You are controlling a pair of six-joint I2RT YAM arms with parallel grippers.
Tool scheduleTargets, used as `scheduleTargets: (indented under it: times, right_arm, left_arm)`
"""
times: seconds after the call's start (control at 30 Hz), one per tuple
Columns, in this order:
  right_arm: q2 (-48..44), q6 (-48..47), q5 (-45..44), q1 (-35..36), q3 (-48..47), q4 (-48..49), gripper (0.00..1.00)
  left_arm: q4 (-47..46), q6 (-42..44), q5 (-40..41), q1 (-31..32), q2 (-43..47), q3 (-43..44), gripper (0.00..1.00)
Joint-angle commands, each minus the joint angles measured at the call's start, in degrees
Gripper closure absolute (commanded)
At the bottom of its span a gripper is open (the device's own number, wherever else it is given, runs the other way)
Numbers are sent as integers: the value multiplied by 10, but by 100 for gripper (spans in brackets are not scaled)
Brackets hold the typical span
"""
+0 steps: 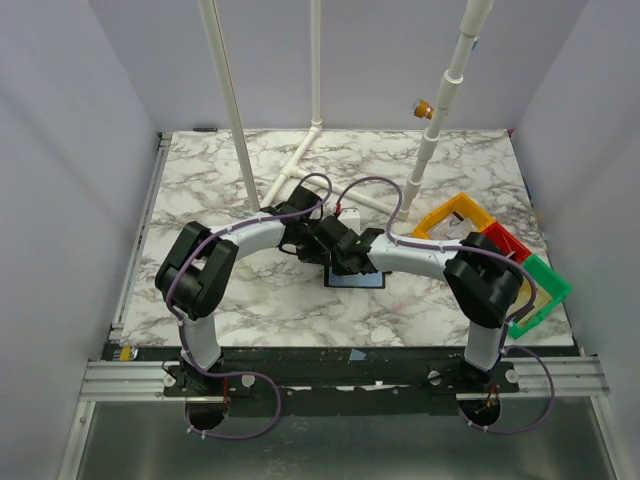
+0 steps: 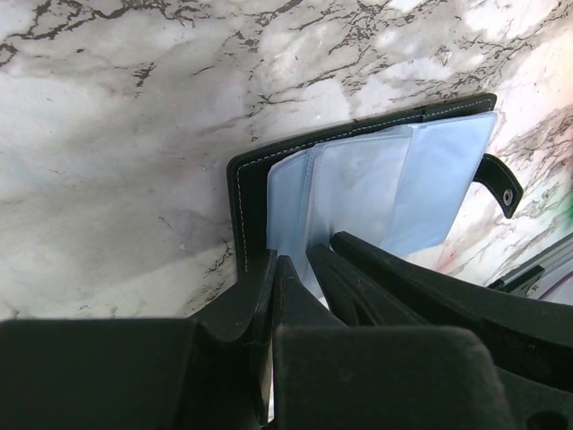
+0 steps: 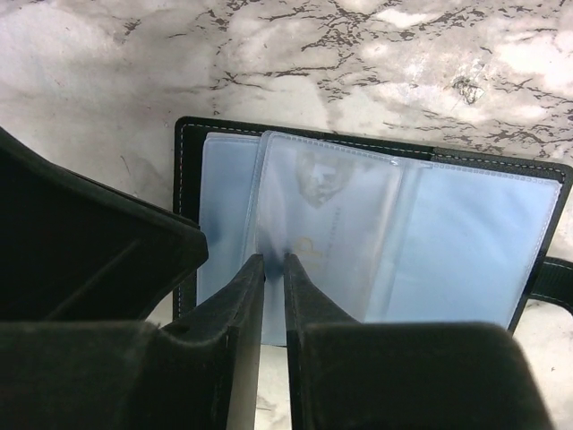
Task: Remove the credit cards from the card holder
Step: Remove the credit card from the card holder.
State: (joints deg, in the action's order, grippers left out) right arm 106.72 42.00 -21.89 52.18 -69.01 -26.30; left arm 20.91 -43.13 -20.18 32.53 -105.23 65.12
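Note:
The black card holder [image 1: 356, 279] lies open on the marble table, its pale blue clear sleeves [image 2: 385, 184] fanned out. A pale credit card [image 3: 333, 208] with a faint gold mark shows inside the upper sleeve. My left gripper [image 2: 276, 262] is shut, its tips down on the card holder's stitched left edge [image 2: 243, 193]. My right gripper [image 3: 275, 258] has closed to a narrow slit around the near edge of that sleeve and card. In the top view both grippers, left [image 1: 322, 238] and right [image 1: 347, 256], meet over the holder and hide most of it.
Yellow [image 1: 452, 212], red [image 1: 503, 241] and green [image 1: 545, 290] bins stand at the right edge of the table. White pipes [image 1: 296, 165] rise from the back middle. The holder's snap tab [image 2: 501, 184] sticks out on its right side.

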Motion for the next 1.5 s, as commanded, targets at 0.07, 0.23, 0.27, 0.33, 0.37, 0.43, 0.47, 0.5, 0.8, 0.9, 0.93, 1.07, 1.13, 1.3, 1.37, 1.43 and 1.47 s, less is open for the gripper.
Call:
scheduleTargets:
  times: [0.07,0.23,0.27,0.33,0.37,0.43,0.47,0.5,0.8,0.9,0.93,1.07,1.13,1.3,1.37,1.43,1.47]
  right_arm:
    - [8,10,-11,5,13,-4,90]
    - [-14,12,-26,4,9,-17,99]
    - [-21,12,-29,4,7,-20,99]
    - [-36,13,-34,3,6,-24,99]
    - [-43,13,-35,2,6,-27,99]
    - [-55,14,-37,0,7,-31,99]
    - [-60,16,-38,0,8,-33,99]
    - [-65,17,-39,-1,10,-35,99]
    - [-99,28,-38,-14,52,-38,99]
    - [-110,34,-33,-17,69,-34,99]
    - [-114,36,-31,-18,73,-32,99]
    - [-130,39,-32,-20,87,-29,96]
    - [-141,39,-32,-20,92,-27,94]
    - [-167,39,-40,-21,97,-32,84]
    - [-175,38,-44,-22,96,-38,79]
    - [-185,39,-48,-23,97,-43,76]
    - [-193,40,-51,-23,97,-47,74]
  left_arm:
    - [-8,-3,-10,5,-6,-3,100]
    - [-2,0,-9,6,3,1,100]
    - [0,2,-8,6,4,1,100]
    - [4,4,-6,7,7,5,100]
    - [5,5,-6,8,9,7,100]
    - [9,8,-5,10,11,11,100]
    - [11,9,-5,12,11,14,100]
    - [14,9,-4,14,10,19,100]
    - [23,5,-5,38,-6,53,100]
    - [23,1,-9,47,-19,67,100]
    - [24,1,-9,51,-24,72,100]
    - [19,-7,-12,63,-45,84,100]
    - [14,-12,-18,69,-53,88,100]
    - [7,-24,-26,86,-68,102,100]
    - [6,-27,-31,91,-76,111,100]
    - [3,-31,-37,97,-82,118,100]
    - [3,-32,-39,100,-84,121,100]
